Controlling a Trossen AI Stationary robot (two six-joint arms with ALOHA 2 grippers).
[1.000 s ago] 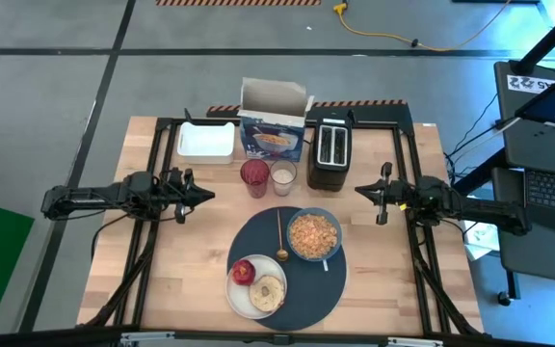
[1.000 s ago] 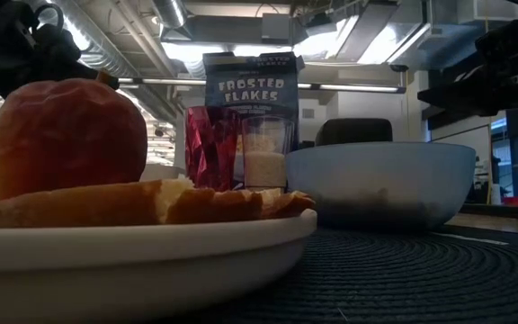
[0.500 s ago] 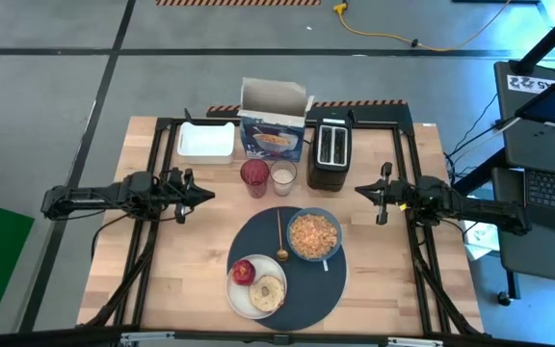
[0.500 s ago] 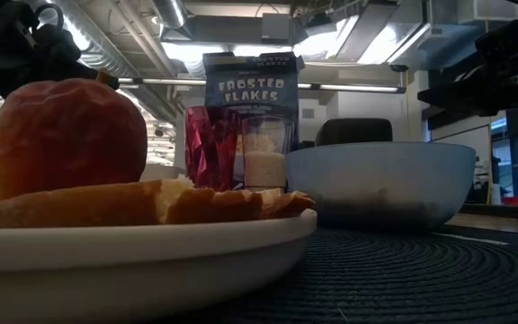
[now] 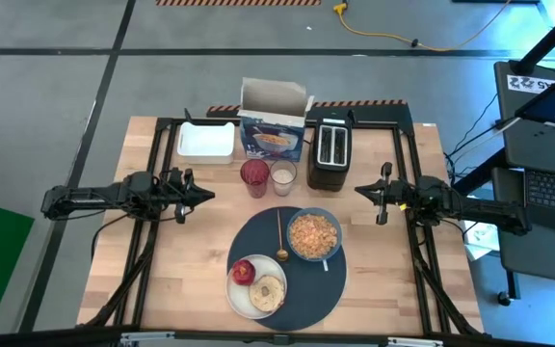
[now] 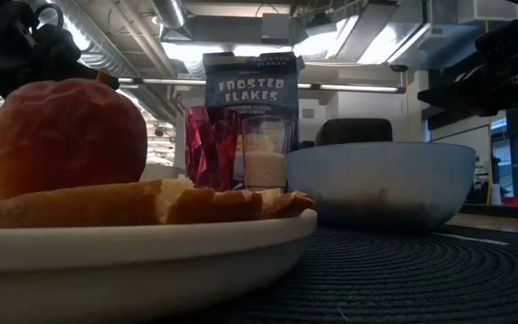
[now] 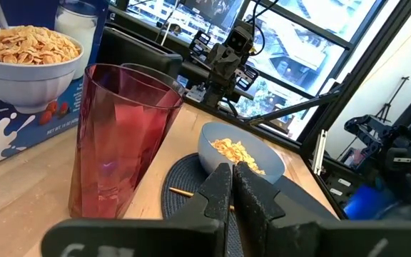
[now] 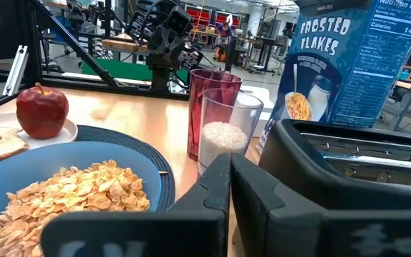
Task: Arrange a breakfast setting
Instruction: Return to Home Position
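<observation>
Left claw [image 5: 205,196], pressed together, hovers over the bench's left side. Toward the front edge, the placemat [image 5: 321,289] carries the plate [image 5: 242,299] with apple [image 5: 243,271] and bagel [image 5: 269,289], then spoon [image 5: 280,236] and bowl [image 5: 335,249]. Right claw [image 5: 362,190], also pressed together, hovers at the right. A careless inward swing could topple the tumbler [image 5: 254,177].

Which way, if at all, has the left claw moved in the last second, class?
No, it has not moved. In the high view the left claw sits at the same spot left of the red cup as before.
</observation>
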